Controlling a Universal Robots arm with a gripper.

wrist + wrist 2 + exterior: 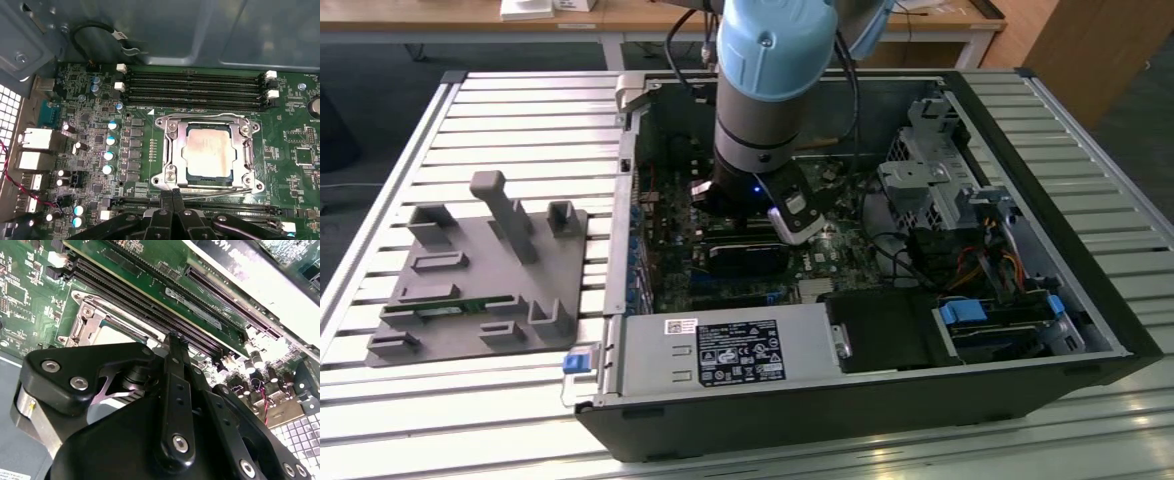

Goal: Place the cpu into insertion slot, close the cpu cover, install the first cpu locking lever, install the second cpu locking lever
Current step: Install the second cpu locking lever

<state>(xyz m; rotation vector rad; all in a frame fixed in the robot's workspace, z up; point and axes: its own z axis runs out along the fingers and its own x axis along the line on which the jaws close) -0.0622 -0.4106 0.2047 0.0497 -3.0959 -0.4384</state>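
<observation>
In the first wrist view the cpu (207, 151), a dull silver square, lies flat in the insertion slot (162, 180) on the green board. The cpu cover (176, 150), a silvery frame with a window, lies flat down over the chip's edges. A thin wire locking lever (220, 190) runs along the socket edge nearest my gripper (172, 194). The two black fingers are pressed together, shut, with their tips at that lever's end. In the second wrist view the gripper (172, 337) stands just beside the cover (90, 322). The arm (767, 100) reaches down into the open computer case.
Long black memory slots (195, 85) run beside the socket's far edge. A row of capacitors (110, 140) stands on the board to one side. In the exterior view a power supply (720, 350), a drive cage (941, 190) and a black shroud (740, 255) crowd the case. A grey fixture (480, 270) sits at the exterior view's left.
</observation>
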